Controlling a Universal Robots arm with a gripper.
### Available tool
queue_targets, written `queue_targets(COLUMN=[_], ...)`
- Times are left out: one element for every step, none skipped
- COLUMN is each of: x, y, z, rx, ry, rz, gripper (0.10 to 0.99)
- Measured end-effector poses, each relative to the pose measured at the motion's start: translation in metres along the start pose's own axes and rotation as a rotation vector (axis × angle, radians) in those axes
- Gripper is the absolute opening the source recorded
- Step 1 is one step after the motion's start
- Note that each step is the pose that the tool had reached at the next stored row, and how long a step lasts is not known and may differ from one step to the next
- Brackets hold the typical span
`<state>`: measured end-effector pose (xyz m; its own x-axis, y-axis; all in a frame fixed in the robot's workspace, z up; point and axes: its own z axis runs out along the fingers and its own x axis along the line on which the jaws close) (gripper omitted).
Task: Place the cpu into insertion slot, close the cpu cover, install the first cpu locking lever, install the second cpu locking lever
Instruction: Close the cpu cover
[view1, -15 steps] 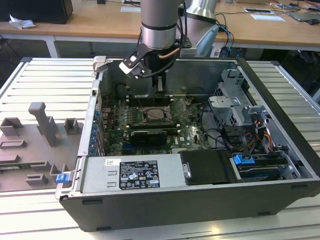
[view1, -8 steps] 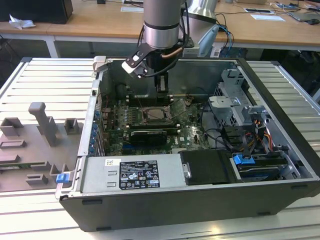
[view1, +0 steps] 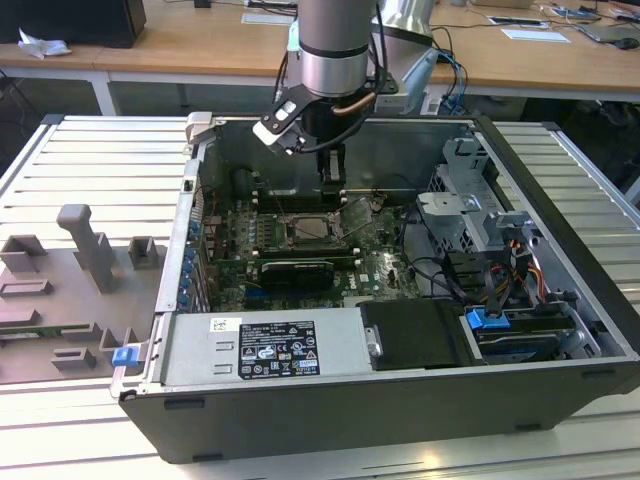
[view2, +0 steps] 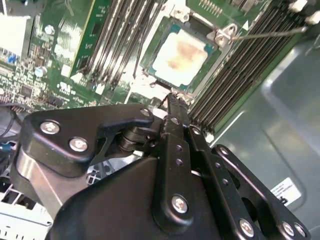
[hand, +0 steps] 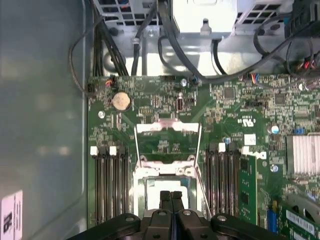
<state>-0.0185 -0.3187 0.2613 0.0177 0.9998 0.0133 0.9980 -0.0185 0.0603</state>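
Hanging just over the insertion slot (hand: 141, 182), the gripper (hand: 170, 193) has its two fingers (hand: 164, 198) pressed together with nothing between them, and the cpu (view2: 180, 55) lies flat in that slot on the green board (hand: 235, 105).

Soft, bright room light makes the table (view1: 90, 160) look pale in the exterior view, the inside of the computer case (view1: 250, 150) is shady, and the cpu (view2: 182, 55) shines pale near the dark gripper (view2: 172, 102) in the second wrist view.

Exterior view high above the open case (view1: 300, 425); both wrist views close over the insertion slot (view2: 150, 80) (hand: 165, 172)
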Motion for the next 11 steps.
queue_targets(x=[0.0,0.0,0.0001,0.0001,0.0001,0.0001,0.0001,0.0001,0.0001,0.0001,0.0001], y=[0.0015,0.0022,0.0028,0.0034,0.004,0.0046,0.005,0.0055,0.0059,0.0063,0.0066], z=[0.0,0.0,0.0,0.0,0.0,0.0,0.0,0.0,0.0,0.0,0.0], rx=[0.0,0.0,0.0,0.0,0.0,0.0,0.0,0.0,0.0,0.0,0.0], ry=[0.0,0.0,0.0,0.0,0.0001,0.0001,0.0001,0.0,0.0001,0.0001,0.0], rz=[0.0,0.0,0.0,0.0,0.0,0.0,0.0,0.0,0.0,0.0,0.0], gripper=[0.106,0.106,0.106,0.106,0.106,0.106,0.106,0.106,0.106,0.106,0.106])
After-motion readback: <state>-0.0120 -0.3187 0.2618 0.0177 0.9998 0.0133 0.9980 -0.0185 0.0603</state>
